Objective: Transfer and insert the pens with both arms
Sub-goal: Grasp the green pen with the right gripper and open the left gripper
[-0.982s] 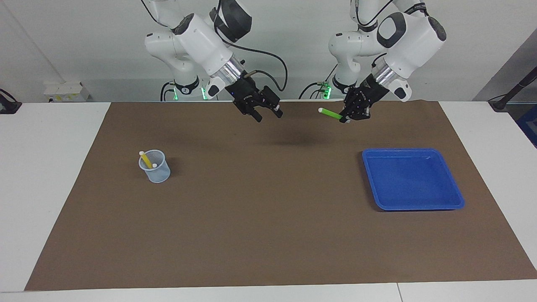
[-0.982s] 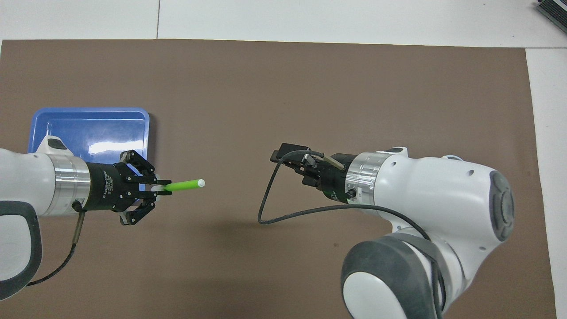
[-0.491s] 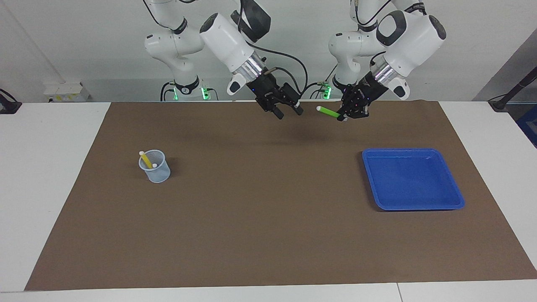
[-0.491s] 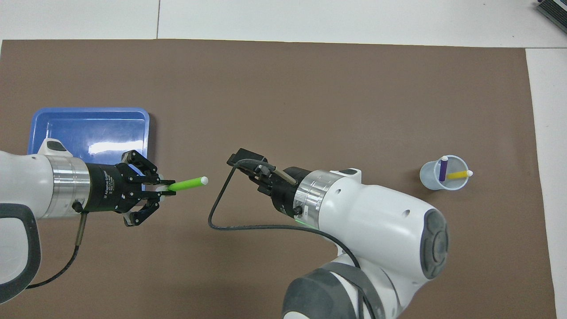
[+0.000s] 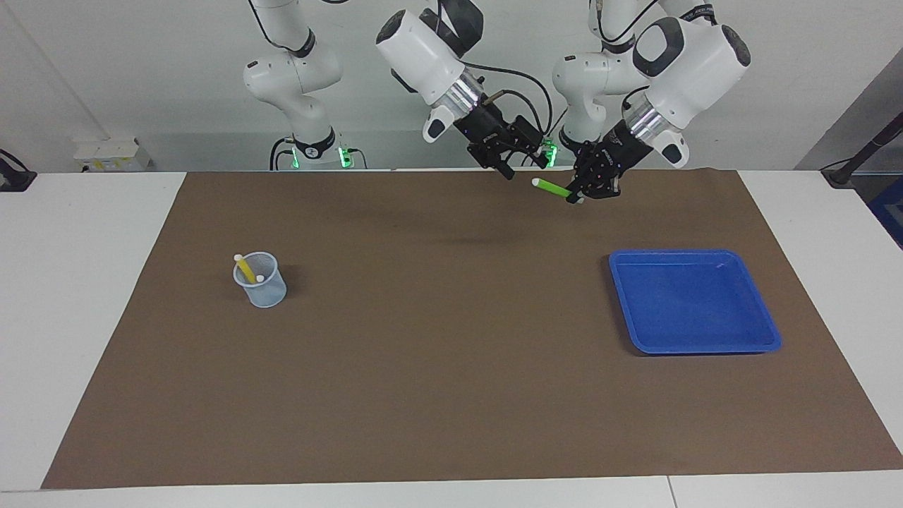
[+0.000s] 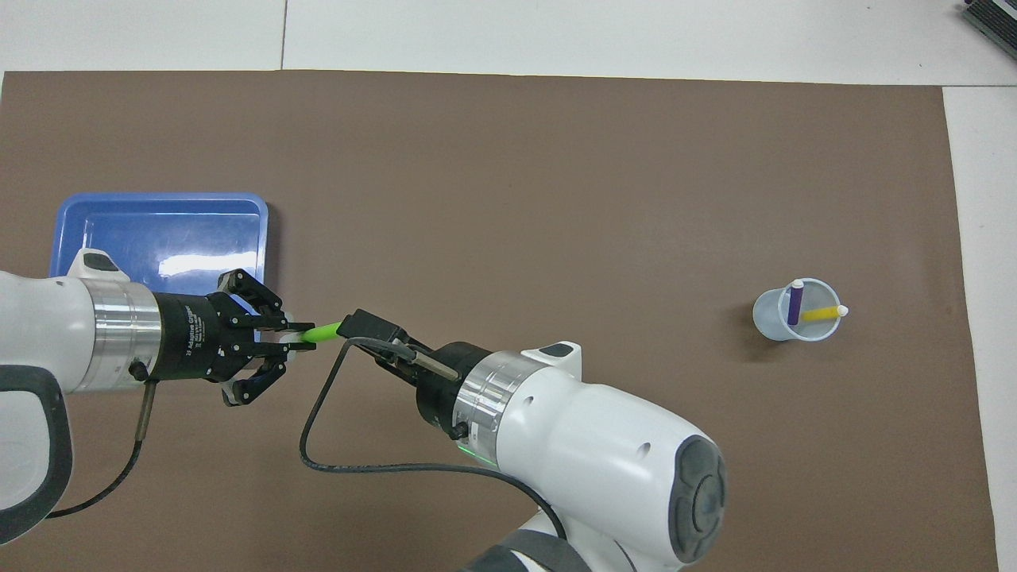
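The right gripper (image 5: 520, 164) has swung in, fingers wide, to the green pen (image 5: 552, 189) clamped by the left gripper (image 5: 583, 197) over the mat: handover step; next, close on its free end

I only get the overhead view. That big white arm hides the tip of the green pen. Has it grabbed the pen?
Observer: Not yet. In the facing view the right gripper is open, its fingertips close to the white cap end of the green pen but not closed on it.
Operator: So is the pen lying on the table?
Observer: No. The facing view shows the left gripper holding it by its other end, up in the air over the brown mat.
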### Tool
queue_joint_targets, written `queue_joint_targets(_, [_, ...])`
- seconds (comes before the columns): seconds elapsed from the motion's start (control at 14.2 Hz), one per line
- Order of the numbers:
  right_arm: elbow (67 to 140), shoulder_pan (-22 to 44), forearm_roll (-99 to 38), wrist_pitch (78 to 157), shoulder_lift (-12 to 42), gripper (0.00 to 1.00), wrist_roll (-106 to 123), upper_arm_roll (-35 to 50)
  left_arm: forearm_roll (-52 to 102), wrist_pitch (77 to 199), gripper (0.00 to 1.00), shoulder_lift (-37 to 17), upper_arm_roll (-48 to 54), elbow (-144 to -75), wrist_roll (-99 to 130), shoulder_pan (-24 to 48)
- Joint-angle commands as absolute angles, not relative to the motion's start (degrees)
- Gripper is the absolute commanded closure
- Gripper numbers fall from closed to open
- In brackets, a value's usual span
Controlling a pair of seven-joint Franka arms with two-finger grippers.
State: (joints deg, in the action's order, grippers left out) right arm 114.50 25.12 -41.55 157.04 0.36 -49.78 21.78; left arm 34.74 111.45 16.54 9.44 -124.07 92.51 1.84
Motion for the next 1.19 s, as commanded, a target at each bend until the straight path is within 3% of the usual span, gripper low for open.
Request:
queue_joint_targets(0.0, [112.24, 25.14, -42.01, 157.94, 2.45, 0.14, -50.36, 21.88, 35.6, 112.33, 1.0, 18.63, 8.79, -126.04, 93.34, 2.72])
queue_joint_targets(0.07, [111.71, 25.48, -41.92, 157.94, 2.9, 0.17, -50.36, 21.88, 35.6, 112.32, 1.0, 18.63, 8.79, -126.04, 93.34, 2.72])
queue_joint_targets(0.28, [111.53, 25.84, -41.92, 158.03, 3.51, 0.38, -50.19, 21.88, 35.68, 112.15, 1.0, 18.63, 8.79, -126.03, 93.34, 2.72])
queue_joint_targets(0.49, [111.09, 25.93, -41.84, 161.0, 4.66, 0.39, -50.01, 21.88, 35.68, 112.06, 1.0, 18.63, 8.79, -125.95, 93.43, 2.72])
queue_joint_targets(0.84, [111.18, 25.93, -41.84, 161.1, 4.75, 0.58, -50.01, 21.88, 35.68, 111.97, 1.0, 18.81, 8.79, -126.04, 93.43, 2.72])
queue_joint_targets(1.05, [111.18, 25.93, -41.92, 161.1, 4.75, 0.62, -50.01, 21.88, 35.68, 111.97, 1.0, 18.81, 8.79, -125.95, 93.69, 2.72])
queue_joint_targets(1.12, [111.27, 26.19, -41.92, 161.1, 4.75, 0.68, -50.01, 21.88, 35.68, 111.97, 1.0, 18.81, 8.7, -125.95, 93.69, 2.72])
